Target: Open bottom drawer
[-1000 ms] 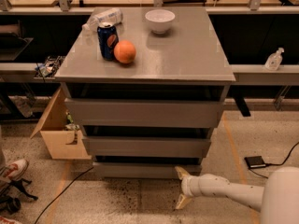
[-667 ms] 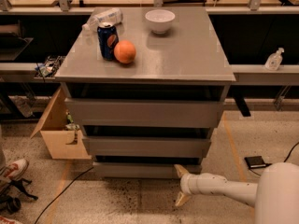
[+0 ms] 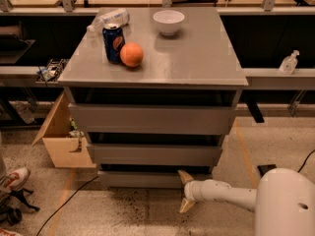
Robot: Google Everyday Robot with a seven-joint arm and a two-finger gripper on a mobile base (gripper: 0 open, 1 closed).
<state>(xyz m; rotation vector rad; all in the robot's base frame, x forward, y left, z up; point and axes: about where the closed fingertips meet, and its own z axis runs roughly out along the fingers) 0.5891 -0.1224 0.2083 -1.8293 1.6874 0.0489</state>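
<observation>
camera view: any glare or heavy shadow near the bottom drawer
Camera view: a soft sheen on the cabinet top, no harsh glare; dark shadow bands sit above each drawer front, including the bottom drawer; the gripper, open, low near the floor in front of that drawer's right part, is evenly lit.

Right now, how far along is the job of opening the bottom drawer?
Done: the gripper is down low, right in front of the bottom drawer, with its fingers spread. In hand: the upper finger sits near the top edge of the drawer front, though contact cannot be made out. Left: the drawer looks shut, level with the fronts above it, so catching its edge and pulling it out are not yet done.
</observation>
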